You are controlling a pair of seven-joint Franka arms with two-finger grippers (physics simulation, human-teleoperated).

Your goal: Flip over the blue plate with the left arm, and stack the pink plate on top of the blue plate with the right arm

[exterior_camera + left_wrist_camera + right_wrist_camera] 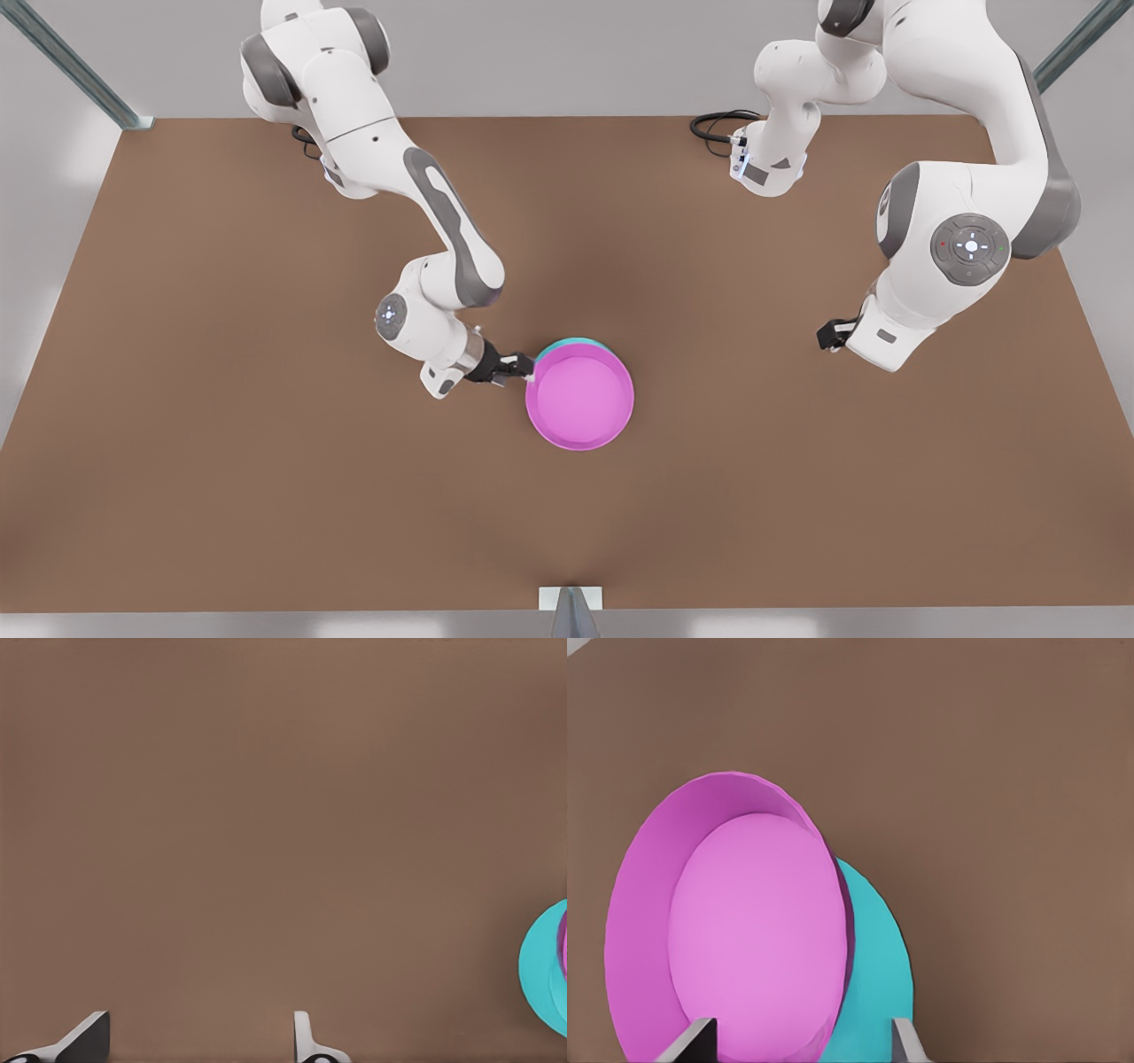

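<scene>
The pink plate (580,399) rests on top of the blue plate (574,343) at the middle of the table; only a thin cyan crescent of the blue plate shows behind it. My right gripper (523,365) is at the pink plate's rim on the front view's left. The right wrist view has that gripper (804,1041) open, fingers wide apart, with the pink plate (757,939) and blue plate (877,979) close ahead. My left gripper (828,335) waits on the front view's right, open (195,1045) over bare table, the blue plate (536,966) far off.
The brown table (266,443) spreads wide around the stack. A black cable (713,124) lies near the far arm base. A small grey bracket (571,602) stands at the near table edge.
</scene>
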